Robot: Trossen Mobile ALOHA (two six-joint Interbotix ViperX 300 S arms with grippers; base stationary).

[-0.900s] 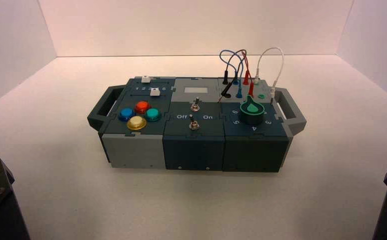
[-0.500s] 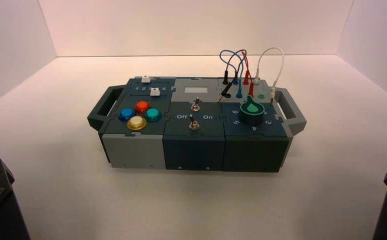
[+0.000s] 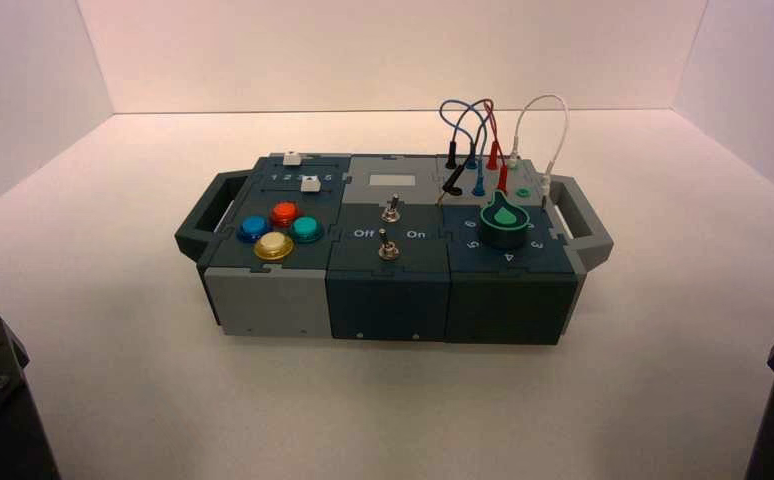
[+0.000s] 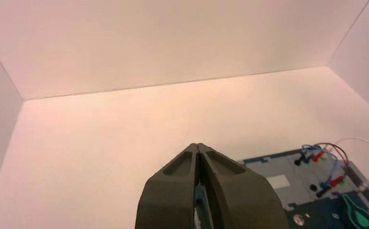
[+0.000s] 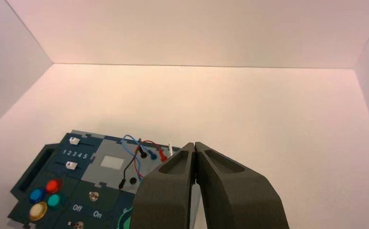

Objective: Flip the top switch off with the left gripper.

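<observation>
1. High view: The top switch (image 3: pixel 391 210) is located on the box's (image 3: pixel 387 308) middle column, inward from its far edge. The approach is judged not yet begun.
2. Left wrist view: The left gripper (image 4: pixel 197 144), closed and empty, is held short of the box's left edge. Travel rightward, then a sideways lever push, is required.
3. Right wrist view: The right gripper (image 5: pixel 195 143) is parked above the tabletop (image 5: pixel 287 124), beyond the box's far-right corner.
</observation>
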